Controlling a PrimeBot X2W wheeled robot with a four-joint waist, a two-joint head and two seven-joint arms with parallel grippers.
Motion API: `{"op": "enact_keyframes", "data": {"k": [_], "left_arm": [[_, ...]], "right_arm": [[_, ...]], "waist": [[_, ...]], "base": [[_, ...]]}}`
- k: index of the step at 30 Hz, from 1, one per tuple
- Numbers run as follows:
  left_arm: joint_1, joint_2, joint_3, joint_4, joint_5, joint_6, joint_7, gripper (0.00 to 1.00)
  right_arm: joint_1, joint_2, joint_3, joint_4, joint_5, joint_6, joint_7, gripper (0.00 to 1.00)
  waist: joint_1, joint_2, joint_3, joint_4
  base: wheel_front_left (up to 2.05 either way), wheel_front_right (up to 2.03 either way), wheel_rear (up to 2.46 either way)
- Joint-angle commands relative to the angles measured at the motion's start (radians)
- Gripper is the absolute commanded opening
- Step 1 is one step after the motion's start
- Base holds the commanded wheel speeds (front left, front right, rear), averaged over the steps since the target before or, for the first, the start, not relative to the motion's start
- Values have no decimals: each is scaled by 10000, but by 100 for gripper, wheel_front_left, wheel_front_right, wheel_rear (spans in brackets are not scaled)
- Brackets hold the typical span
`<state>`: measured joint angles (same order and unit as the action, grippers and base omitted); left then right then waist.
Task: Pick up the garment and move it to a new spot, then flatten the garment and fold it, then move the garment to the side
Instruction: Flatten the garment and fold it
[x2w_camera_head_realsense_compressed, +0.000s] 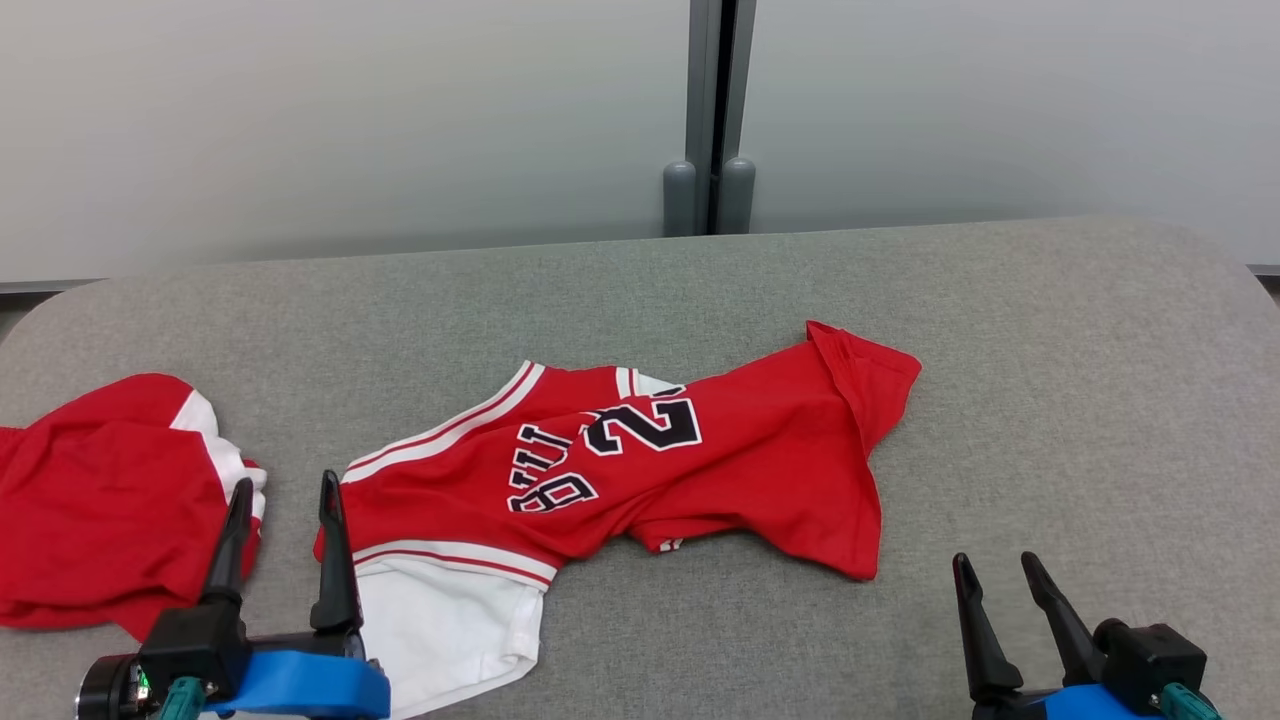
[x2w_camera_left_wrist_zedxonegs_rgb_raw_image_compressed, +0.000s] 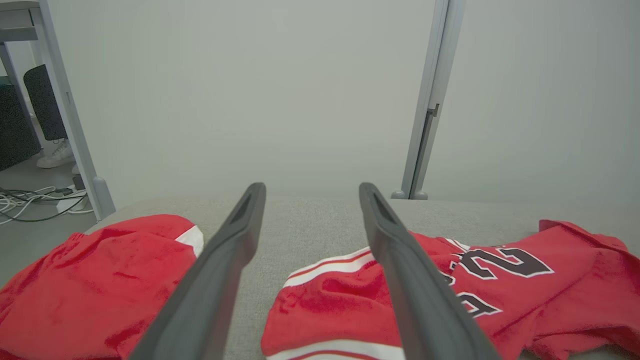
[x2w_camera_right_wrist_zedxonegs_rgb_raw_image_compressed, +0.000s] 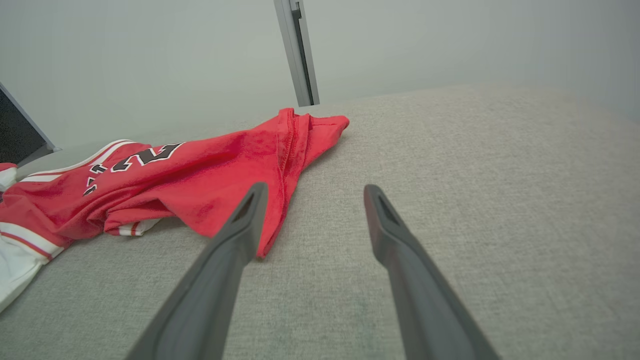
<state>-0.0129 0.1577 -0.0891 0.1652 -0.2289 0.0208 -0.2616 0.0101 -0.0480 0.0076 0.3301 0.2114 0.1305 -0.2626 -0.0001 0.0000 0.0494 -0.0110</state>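
The garment (x2w_camera_head_realsense_compressed: 700, 470), a red jersey with white trim and dark lettering, lies crumpled in the middle of the grey padded table (x2w_camera_head_realsense_compressed: 1050, 380). Its white part reaches toward the front edge. My left gripper (x2w_camera_head_realsense_compressed: 285, 490) stands open at the jersey's left edge, nothing between its fingers. In the left wrist view the left gripper (x2w_camera_left_wrist_zedxonegs_rgb_raw_image_compressed: 311, 190) points over bare table, with the jersey (x2w_camera_left_wrist_zedxonegs_rgb_raw_image_compressed: 540, 290) to its right. My right gripper (x2w_camera_head_realsense_compressed: 996, 565) is open near the front right, apart from the cloth. In the right wrist view the right gripper (x2w_camera_right_wrist_zedxonegs_rgb_raw_image_compressed: 315, 189) is beside the jersey's (x2w_camera_right_wrist_zedxonegs_rgb_raw_image_compressed: 200, 170) corner.
A second red garment with a white stripe (x2w_camera_head_realsense_compressed: 100, 500) lies bunched at the table's left edge, also in the left wrist view (x2w_camera_left_wrist_zedxonegs_rgb_raw_image_compressed: 100, 270). A pale wall panel with a grey post (x2w_camera_head_realsense_compressed: 712, 120) stands behind the table. Cables (x2w_camera_left_wrist_zedxonegs_rgb_raw_image_compressed: 35, 200) lie on the floor.
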Motion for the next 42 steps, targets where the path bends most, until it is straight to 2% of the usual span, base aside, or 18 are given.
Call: {"op": "enact_keyframes", "data": {"k": [1, 11, 21, 29, 38, 41, 42], "left_arm": [[79, -20, 67, -95, 109, -38, -48, 100], [761, -539, 536, -165, 831, -378, -48, 100], [367, -794, 624, -135, 1103, -617, -48, 100], [187, -949, 371, -78, 1274, -757, -48, 100], [-57, -1043, 50, 90, 1269, -857, -48, 100], [-164, -1062, 3, 120, 1255, -888, -48, 100], [-172, -1056, 5, 134, 1248, -892, -48, 100]], "right_arm": [[107, -44, 4, 1, -62, 5, -32, 100], [181, -44, 91, 158, -104, 5, 55, 100], [-1202, -44, 436, 588, -485, 5, 411, 100], [-2476, -47, 291, 2270, -726, 5, 751, 100], [-2890, -44, 223, 4258, -560, 5, 677, 100], [-3024, -33, 478, 4827, -274, 5, 729, 100], [-3077, -27, 643, 4967, -122, 6, 738, 69]], "waist": [[1, 0, -11, 17], [1, 0, -132, 241], [1, 0, 121, 459], [1, 0, 429, 835], [1, 0, 730, 1215], [1, 0, 793, 1281], [1, 0, 806, 1295]], "base": [[0, 0, 0], [0, 0, 0], [0, 0, 0], [0, 0, 0], [0, 0, 0], [0, 0, 0], [0, 0, 0]]}}
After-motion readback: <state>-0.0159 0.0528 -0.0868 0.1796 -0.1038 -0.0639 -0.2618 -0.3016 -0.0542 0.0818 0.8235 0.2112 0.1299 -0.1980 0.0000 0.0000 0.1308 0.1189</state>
